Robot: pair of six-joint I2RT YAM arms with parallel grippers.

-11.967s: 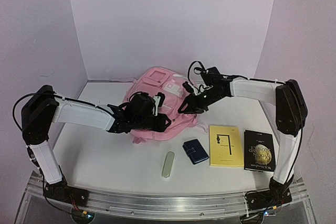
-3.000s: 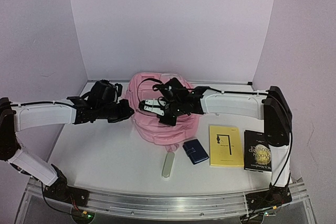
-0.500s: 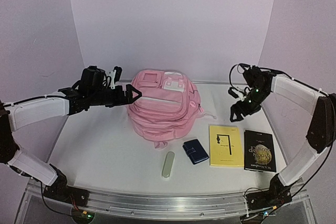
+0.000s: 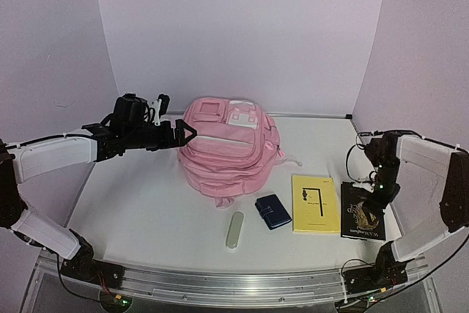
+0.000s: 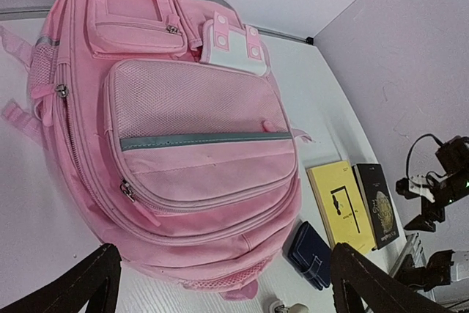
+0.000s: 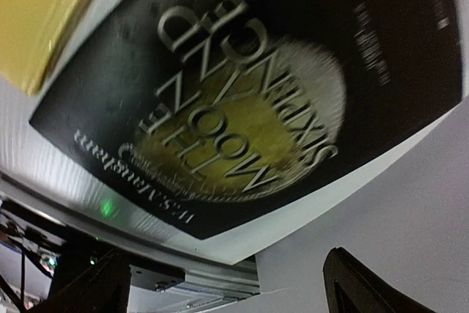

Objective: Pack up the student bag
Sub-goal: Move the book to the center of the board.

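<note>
From above, the student bag (image 4: 227, 148), soft rounded pink fabric, lies mid-counter (image 4: 146, 210) toward the far wall. My left jaws stand apart just left of it, not touching. My right jaws hang over the black book (image 4: 362, 212) at the near right, beside a flat yellow book (image 4: 316, 204), a small blue wallet (image 4: 272, 211) and a pale oblong case (image 4: 234, 230).

My left wrist sees the bag's mesh front pocket, grey stripe and zips.

My right wrist sees the glossy black cover with its gold disc; these jaws stand apart, empty.
</note>
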